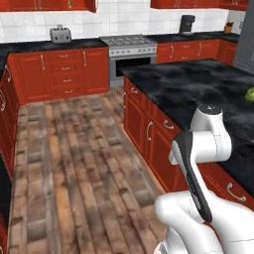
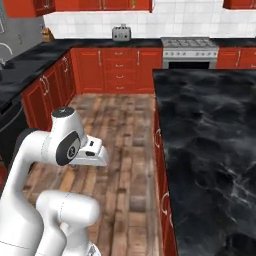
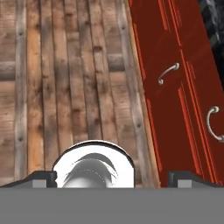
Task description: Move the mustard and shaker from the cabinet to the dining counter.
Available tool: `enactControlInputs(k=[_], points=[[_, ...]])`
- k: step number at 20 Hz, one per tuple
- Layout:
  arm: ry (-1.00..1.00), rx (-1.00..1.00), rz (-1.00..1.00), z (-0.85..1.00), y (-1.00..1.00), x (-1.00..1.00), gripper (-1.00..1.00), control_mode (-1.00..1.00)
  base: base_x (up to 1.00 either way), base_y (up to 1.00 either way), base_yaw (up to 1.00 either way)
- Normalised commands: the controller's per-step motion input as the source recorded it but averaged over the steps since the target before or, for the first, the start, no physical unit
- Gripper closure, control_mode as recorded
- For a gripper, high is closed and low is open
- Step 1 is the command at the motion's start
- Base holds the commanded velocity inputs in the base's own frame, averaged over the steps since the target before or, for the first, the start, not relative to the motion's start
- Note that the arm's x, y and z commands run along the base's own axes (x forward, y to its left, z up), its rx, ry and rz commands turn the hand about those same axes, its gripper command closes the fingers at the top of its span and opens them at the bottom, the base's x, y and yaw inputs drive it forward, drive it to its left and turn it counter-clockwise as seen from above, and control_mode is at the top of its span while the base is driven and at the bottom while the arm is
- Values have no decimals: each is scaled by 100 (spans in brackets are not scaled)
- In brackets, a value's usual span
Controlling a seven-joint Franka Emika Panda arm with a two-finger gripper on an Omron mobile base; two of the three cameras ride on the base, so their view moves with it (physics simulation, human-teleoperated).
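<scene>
Claw point(image 3: 112, 177) jaws stand spread as wide as they go, one dark fingertip point(image 3: 43, 178) at each lower corner of the hand view, with nothing held between them — they look straight down at the plank floor point(image 3: 65, 78) beside the red drawer fronts point(image 3: 183, 87) of the dining counter point(image 1: 198, 89). In the right base view the hand point(image 2: 90, 152) hangs over the floor just left of that counter's red base.

The dining counter's black marbled top spreads to the right of the arm in both base views. A small green thing point(image 1: 249, 94) lies on the counter's far right edge in the left base view. Beyond the counter, against the tiled wall, stand a stove point(image 1: 129, 47) and a toaster point(image 1: 60, 34) on the narrower black worktop. Red wall cabinets point(image 2: 100, 5) run along the top edge above them, one door open. I cannot make out the mustard or the shaker.
</scene>
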Motion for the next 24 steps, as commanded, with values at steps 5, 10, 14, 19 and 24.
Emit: enactControlInputs(k=[5, 10, 14, 19, 24], points=[[0, 0, 0, 0, 0, 0, -100, 100, 94, 30, 6], [0, 0, 0, 0, 0, 0, -100, 100, 94, 25, 1], [0, 0, 0, 0, 0, 0, -100, 100, 94, 27, 1], [0, 0, 0, 0, 0, 0, -100, 100, 94, 28, 0], [0, 0, 0, 0, 0, 0, -100, 100, 94, 26, 0]])
